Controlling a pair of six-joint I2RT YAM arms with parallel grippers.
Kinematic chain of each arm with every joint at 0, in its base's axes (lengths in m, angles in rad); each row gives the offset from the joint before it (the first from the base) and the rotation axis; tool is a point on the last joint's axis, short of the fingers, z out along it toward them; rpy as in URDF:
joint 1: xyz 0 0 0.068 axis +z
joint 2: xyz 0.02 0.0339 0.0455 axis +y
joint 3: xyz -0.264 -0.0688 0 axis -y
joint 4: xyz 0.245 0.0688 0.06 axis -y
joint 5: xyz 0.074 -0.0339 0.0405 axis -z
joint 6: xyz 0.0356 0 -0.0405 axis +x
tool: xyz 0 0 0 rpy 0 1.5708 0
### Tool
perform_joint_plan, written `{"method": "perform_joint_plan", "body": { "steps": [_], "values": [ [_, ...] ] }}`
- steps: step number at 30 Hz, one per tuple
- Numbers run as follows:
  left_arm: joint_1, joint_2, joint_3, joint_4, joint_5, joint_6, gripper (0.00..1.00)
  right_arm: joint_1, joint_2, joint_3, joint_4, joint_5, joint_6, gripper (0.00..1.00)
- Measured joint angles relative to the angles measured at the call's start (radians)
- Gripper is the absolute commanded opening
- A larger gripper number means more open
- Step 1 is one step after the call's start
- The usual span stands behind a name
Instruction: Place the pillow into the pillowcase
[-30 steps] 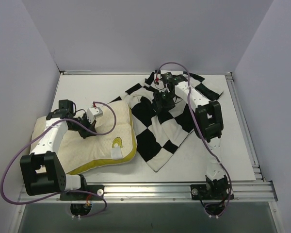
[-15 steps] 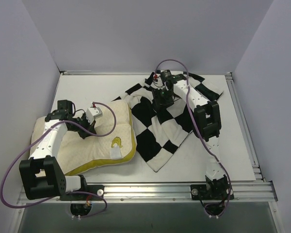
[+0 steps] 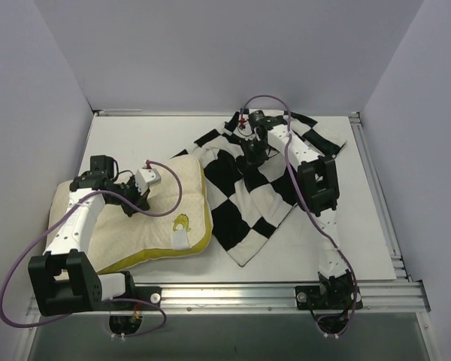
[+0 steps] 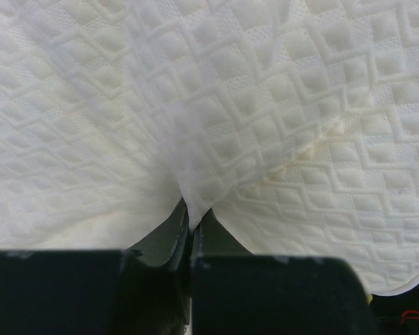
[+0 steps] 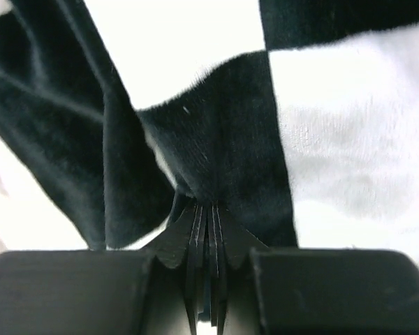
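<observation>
The cream quilted pillow lies at the left of the table, with its yellow edge and small logo toward the front. My left gripper rests on top of it, shut on a pinched fold of the pillow cover. The black-and-white checkered pillowcase is spread crumpled over the middle and back right, touching the pillow's right side. My right gripper presses down on its far part. The right wrist view shows the jaws shut on a bunched black fold of the pillowcase.
White table with bare areas at the back left and front right. Lilac walls close in on the left, back and right. A metal rail runs along the near edge and another along the right side.
The right gripper has shut on the pillowcase fold and the right arm has reached slightly farther back. The left arm has shifted a little, still holding the pillow.
</observation>
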Motion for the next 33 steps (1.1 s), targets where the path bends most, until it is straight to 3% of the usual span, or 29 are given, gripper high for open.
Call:
{"method": "perform_joint_plan", "body": {
  "steps": [8,17,26,33],
  "values": [
    [-0.043,-0.067,0.061,-0.060,-0.002,-0.001,0.00,-0.029,-0.186,-0.087,-0.002,-0.135,0.029,0.00],
    [-0.330,-0.069,0.103,-0.055,-0.010,-0.059,0.00,-0.039,-0.341,-0.108,0.008,-0.237,0.057,0.00],
    [-0.513,0.071,0.102,0.062,-0.060,-0.148,0.00,-0.061,-0.347,-0.140,0.005,-0.293,0.084,0.00],
    [-0.535,0.270,0.239,0.125,-0.121,-0.243,0.00,-0.068,-0.421,-0.243,0.009,-0.319,0.075,0.00]
  ]
}}
